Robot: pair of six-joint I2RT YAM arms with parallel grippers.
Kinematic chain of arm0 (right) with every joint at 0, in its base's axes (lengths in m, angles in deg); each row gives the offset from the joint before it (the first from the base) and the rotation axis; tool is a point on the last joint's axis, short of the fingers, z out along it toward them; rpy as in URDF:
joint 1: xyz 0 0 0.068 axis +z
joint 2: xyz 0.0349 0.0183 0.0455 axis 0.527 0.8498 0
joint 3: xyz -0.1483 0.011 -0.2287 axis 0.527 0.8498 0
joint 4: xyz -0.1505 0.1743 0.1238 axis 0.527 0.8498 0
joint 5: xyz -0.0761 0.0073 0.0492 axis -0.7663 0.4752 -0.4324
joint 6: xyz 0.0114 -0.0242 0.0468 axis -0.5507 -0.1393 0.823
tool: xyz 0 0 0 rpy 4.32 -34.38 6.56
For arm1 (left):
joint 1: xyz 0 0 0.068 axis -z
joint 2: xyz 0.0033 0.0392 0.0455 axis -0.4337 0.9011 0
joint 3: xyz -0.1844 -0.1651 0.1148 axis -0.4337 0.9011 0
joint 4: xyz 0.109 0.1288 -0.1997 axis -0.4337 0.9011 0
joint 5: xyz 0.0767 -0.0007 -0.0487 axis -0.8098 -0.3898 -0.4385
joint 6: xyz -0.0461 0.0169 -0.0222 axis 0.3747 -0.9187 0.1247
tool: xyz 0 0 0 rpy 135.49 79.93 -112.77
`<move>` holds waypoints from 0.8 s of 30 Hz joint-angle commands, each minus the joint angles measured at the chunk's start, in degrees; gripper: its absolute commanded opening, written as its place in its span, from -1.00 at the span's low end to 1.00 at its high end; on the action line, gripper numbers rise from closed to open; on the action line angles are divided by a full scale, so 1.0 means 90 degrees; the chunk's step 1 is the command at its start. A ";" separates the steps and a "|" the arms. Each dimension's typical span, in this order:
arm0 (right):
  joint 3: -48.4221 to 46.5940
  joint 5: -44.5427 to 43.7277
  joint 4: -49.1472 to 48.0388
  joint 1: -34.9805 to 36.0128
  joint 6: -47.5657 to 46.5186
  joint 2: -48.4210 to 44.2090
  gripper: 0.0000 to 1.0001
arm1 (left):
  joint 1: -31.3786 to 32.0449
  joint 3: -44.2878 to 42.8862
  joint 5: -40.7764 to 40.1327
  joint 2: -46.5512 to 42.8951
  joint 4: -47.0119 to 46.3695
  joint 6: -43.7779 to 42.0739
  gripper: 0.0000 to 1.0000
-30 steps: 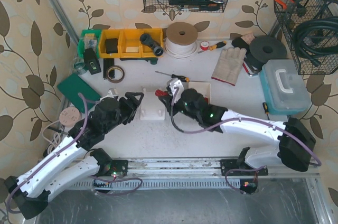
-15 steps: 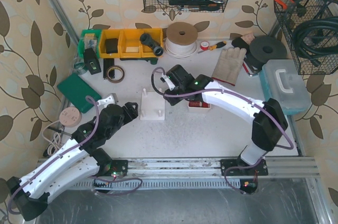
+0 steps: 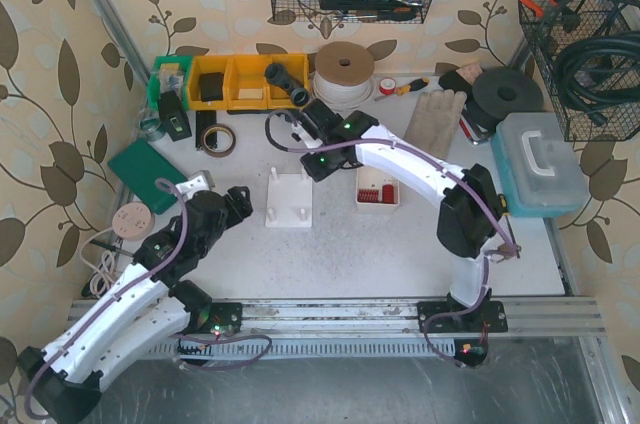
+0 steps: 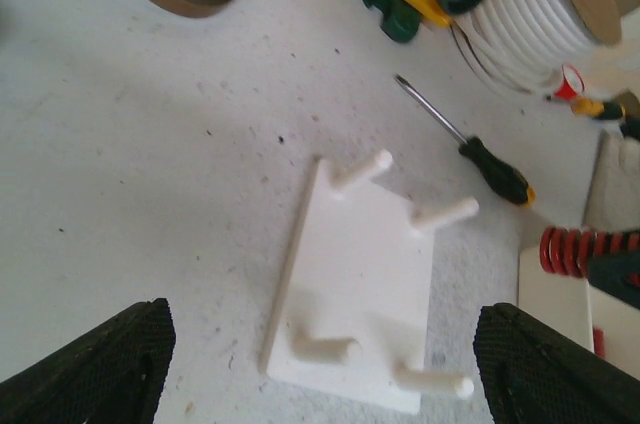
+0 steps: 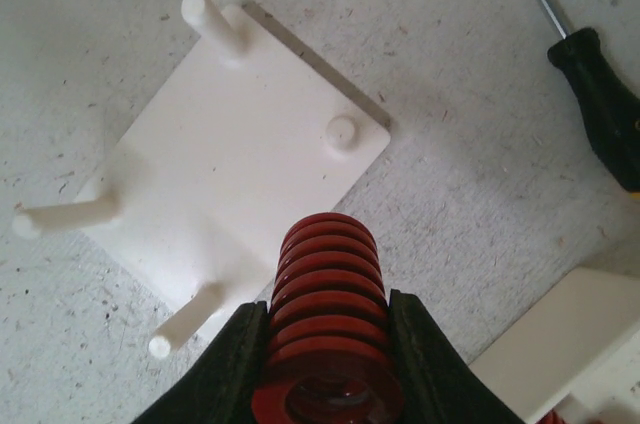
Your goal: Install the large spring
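The white peg plate (image 3: pixel 288 201) lies flat on the table with four upright pegs. My right gripper (image 3: pixel 316 162) hovers just beyond its far right corner, shut on a large red spring (image 5: pixel 325 309) that shows end-on between the fingers in the right wrist view. There the plate (image 5: pixel 240 149) lies below and ahead of the spring, all its pegs bare. My left gripper (image 3: pixel 240 201) is open and empty just left of the plate. In the left wrist view the plate (image 4: pixel 360 274) lies between its spread fingers (image 4: pixel 100 364).
A white tray (image 3: pixel 377 187) with more red springs (image 4: pixel 585 249) sits right of the plate. A black-handled screwdriver (image 4: pixel 490 159) lies beyond the plate. Yellow bins (image 3: pixel 245 81), a tape roll (image 3: pixel 216 138) and a white coil (image 3: pixel 344 74) stand at the back.
My right gripper has lowered and turned near the far right corner of the plate, carrying the spring. My left gripper has drawn back slightly to the left of the plate.
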 commanded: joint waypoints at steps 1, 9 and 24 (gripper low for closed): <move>-0.0727 -0.0121 0.0454 -0.0061 -0.0167 0.0445 -1.00 | -0.0940 0.0094 0.0808 0.0070 -0.0426 -0.0275 0.68; -0.1784 -0.0073 0.0936 -0.0071 -0.0278 0.1335 -1.00 | -0.1581 0.0512 0.1695 -0.0089 -0.0871 -0.0184 0.69; -0.2549 0.0019 0.1322 -0.0124 -0.0456 0.2075 -1.00 | -0.1591 0.0585 0.1803 -0.0061 -0.1058 -0.0231 0.69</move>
